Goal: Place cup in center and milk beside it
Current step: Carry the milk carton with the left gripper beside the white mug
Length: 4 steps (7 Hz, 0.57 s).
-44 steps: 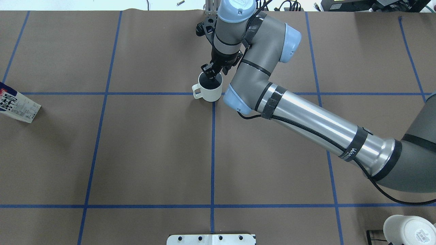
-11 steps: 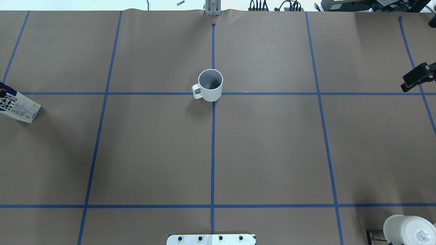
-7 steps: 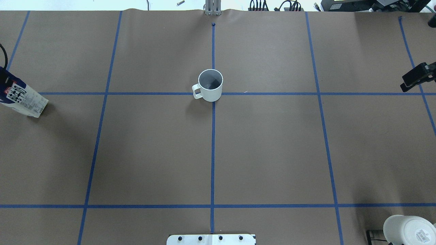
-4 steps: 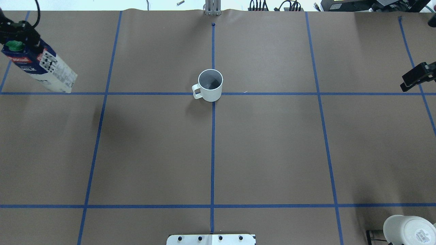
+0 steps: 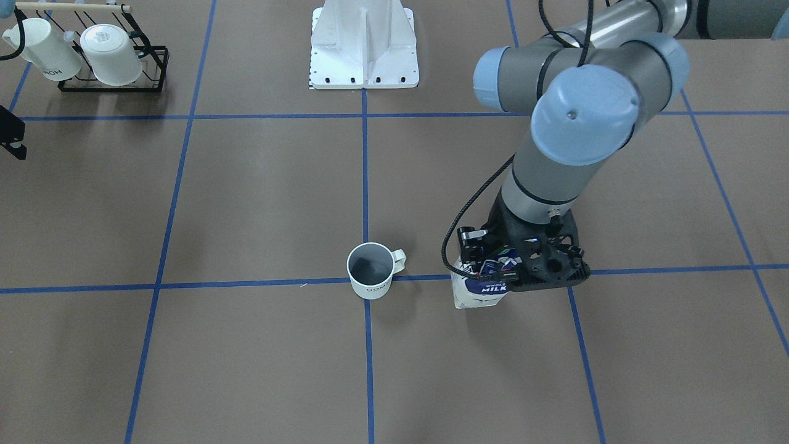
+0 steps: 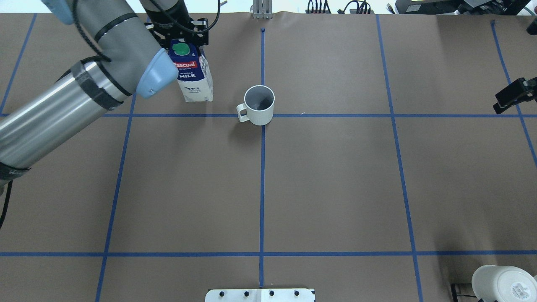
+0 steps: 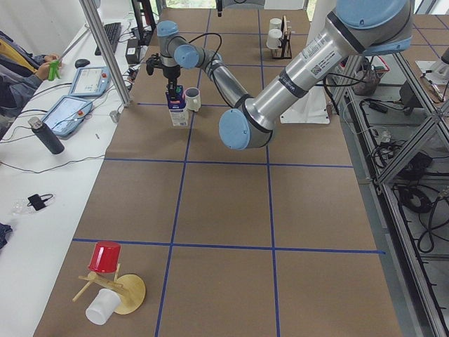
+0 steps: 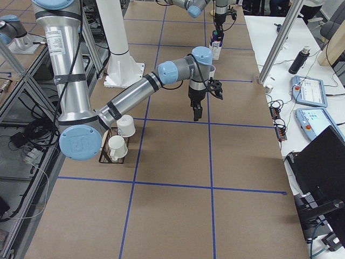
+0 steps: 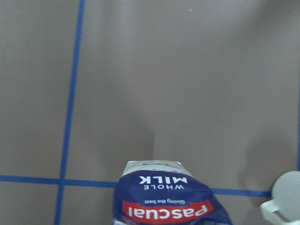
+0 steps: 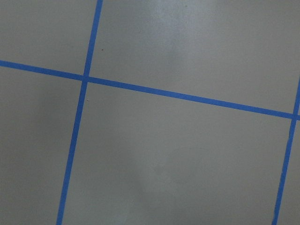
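we see the left gripper (image 6: 186,40) clasping the milk (image 6: 195,79) near the cup (image 6: 259,107); the right gripper (image 6: 512,95) is open and empty.

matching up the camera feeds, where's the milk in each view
front-facing: milk right of centre, low
overhead: milk upper left of centre
exterior left: milk far, upper left
exterior right: milk top, right of centre
left wrist: milk bottom centre
right wrist: not in it
landmark: cup, next to the milk, not touching
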Each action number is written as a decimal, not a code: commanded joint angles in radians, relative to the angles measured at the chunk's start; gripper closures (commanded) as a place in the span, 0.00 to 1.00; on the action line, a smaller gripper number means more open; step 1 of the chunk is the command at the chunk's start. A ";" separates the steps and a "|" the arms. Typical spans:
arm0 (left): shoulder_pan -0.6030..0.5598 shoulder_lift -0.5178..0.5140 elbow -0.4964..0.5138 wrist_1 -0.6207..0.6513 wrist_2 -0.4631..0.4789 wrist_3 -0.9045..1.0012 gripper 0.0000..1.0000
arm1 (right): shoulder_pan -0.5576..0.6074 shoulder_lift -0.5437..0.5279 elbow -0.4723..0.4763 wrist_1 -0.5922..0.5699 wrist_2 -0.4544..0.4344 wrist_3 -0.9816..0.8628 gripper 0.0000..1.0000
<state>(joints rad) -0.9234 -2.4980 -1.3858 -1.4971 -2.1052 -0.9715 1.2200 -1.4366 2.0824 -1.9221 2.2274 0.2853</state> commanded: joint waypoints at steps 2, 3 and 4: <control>0.047 -0.119 0.203 -0.161 0.019 -0.090 0.86 | 0.000 -0.001 0.001 0.000 0.000 0.000 0.00; 0.058 -0.120 0.205 -0.164 0.043 -0.096 0.84 | 0.000 -0.001 0.001 0.000 0.000 0.000 0.00; 0.067 -0.121 0.205 -0.164 0.044 -0.096 0.59 | 0.000 -0.001 -0.001 0.000 0.000 0.000 0.00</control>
<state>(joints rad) -0.8686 -2.6155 -1.1875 -1.6540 -2.0700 -1.0634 1.2195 -1.4374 2.0829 -1.9221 2.2273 0.2853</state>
